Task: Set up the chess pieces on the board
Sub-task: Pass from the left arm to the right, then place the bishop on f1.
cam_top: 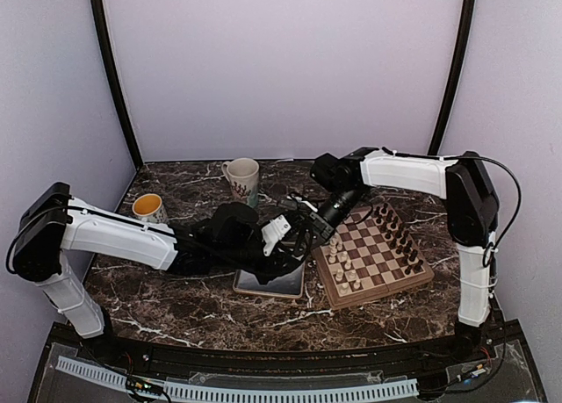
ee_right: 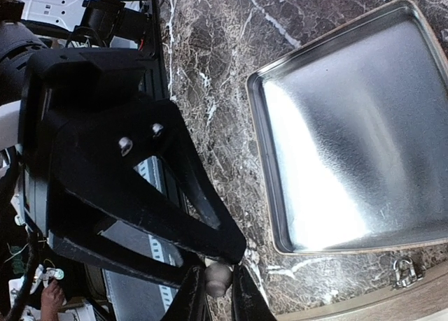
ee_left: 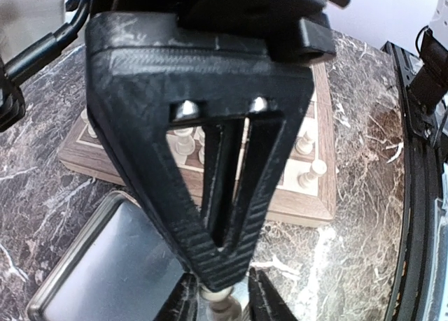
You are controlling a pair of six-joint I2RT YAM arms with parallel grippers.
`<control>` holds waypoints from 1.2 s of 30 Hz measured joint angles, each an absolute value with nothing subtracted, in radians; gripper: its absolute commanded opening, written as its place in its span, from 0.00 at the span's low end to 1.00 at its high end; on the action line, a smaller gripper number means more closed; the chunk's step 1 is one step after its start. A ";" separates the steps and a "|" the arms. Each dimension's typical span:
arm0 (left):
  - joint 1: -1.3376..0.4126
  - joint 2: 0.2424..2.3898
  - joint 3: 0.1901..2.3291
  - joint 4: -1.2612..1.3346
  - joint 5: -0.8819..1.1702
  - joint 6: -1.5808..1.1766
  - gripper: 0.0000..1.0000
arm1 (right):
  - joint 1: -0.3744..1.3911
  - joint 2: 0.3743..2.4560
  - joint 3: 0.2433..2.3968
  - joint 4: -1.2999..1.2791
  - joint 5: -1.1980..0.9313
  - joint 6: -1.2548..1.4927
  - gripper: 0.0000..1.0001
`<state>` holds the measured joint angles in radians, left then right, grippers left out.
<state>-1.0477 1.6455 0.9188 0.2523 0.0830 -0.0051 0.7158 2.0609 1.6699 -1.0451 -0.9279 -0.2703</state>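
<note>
The board lies right of centre, with cream-white chess pieces along its near-left side and dark ones at the far right. Both grippers meet over the gap between the tray and the board. In the right wrist view my right gripper is shut on a cream chess piece. In the left wrist view the same piece stands between my left gripper's fingers, with a gap on its right side. From above, the left gripper and right gripper overlap and hide the piece.
A silver metal tray lies just left of the board, its bare floor bright in the right wrist view. A white mug and a mug with an orange inside stand at the back left.
</note>
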 measured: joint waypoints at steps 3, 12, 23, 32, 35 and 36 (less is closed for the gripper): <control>-1.049 1.634 0.915 0.257 0.066 -0.004 0.43 | 0.716 2.061 1.683 -1.038 -0.891 -0.272 0.13; -1.049 1.416 0.773 0.223 -0.031 -0.014 0.72 | 0.716 2.027 1.683 -1.011 -0.715 -0.293 0.13; -1.017 1.382 0.743 0.208 -0.108 -0.060 0.72 | 0.713 1.785 1.559 -0.988 -0.533 -0.330 0.13; -1.008 1.426 0.743 0.208 -0.115 -0.077 0.72 | 0.707 1.682 1.416 -0.965 -0.417 -0.365 0.14; -1.006 1.433 0.743 0.208 -0.114 -0.087 0.72 | 0.707 1.677 1.375 -0.950 -0.376 -0.373 0.14; -1.006 1.433 0.743 0.208 -0.113 -0.090 0.72 | 0.707 1.677 1.364 -0.942 -0.363 -0.376 0.14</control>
<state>-1.0058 1.4334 0.7433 0.2077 -0.1135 -0.0902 0.7067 1.6772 1.3640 -0.9417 -0.3630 -0.3756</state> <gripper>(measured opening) 0.721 0.136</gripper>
